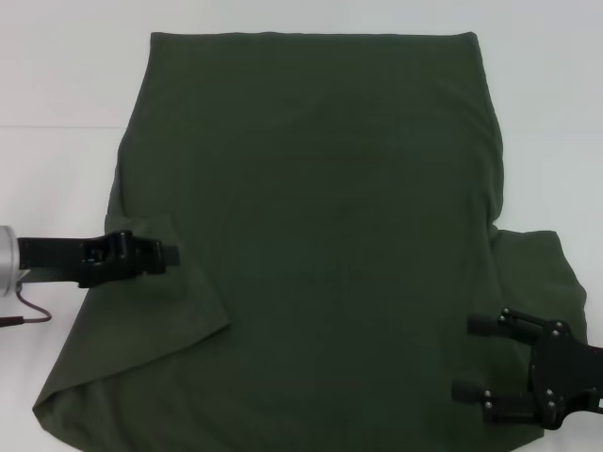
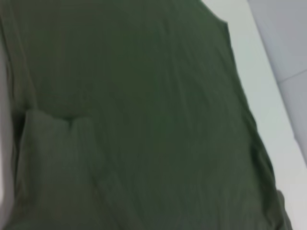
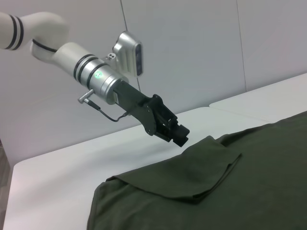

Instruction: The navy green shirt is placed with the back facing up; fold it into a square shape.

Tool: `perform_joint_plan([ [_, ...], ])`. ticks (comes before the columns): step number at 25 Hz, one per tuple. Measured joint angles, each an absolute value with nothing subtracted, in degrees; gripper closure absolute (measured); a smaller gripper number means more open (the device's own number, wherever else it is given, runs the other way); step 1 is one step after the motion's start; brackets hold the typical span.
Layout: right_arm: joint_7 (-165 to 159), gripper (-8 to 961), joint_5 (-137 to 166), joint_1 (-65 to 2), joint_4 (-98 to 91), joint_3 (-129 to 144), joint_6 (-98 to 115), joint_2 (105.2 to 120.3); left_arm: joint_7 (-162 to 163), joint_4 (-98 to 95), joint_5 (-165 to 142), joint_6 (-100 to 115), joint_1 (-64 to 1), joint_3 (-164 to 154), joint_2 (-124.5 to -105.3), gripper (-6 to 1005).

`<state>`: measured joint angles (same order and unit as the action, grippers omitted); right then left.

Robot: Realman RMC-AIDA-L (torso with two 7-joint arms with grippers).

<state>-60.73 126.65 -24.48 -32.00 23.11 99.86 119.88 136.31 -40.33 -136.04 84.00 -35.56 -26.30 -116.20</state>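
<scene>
White table, matte, plain, with a seam line running across it in the head view; grey-white panelled wall behind it in the right wrist view. Count: one shirt, two grippers, one table.

The navy green shirt lies spread flat on the table, plain side up, covering most of the space between the two grippers. One sleeve on the robot's left side is folded inward over the body, lying as a flap just below and beside the left gripper's tip. The other sleeve sticks out flat at the right, just beyond the right gripper.

Left gripper: comes in from the left edge, tip over the shirt's left edge at the folded sleeve. Fingers look narrow, pressed together, no cloth seen between them; in the right wrist view the tip sits just above the sleeve flap, apart from it.

Right gripper: near the table's near-right corner, over the shirt's lower right part. Fingers spread wide, pointing inward toward the shirt's middle, holding nothing.

Left wrist view shows only shirt fabric, a strip of table and grey wall panels.
</scene>
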Motion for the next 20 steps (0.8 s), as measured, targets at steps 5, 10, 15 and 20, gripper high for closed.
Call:
perform_joint_plan([
  [5,-60.74,13,126.65,-24.54,-31.99,23.0,100.02,119.88,128.39,-40.29,-130.63,85.84,-33.2,-26.27,-115.74,671],
  [10,-60.77,13,126.65,-24.49,-32.0,22.59,100.04,119.8,111.04,-40.15,-128.81,91.58,-31.15,-26.79,-115.79,471],
  [15,-60.79,12,126.65,-24.38,-32.03,22.41,99.45,119.79,93.09,-41.47,-128.8,95.82,-29.37,-27.06,-116.32,346],
  [20,-61.09,12,125.57,-23.78,-32.02,21.78,98.71,119.79,77.57,-42.53,-127.28,97.86,-26.05,-26.4,-117.82,240],
])
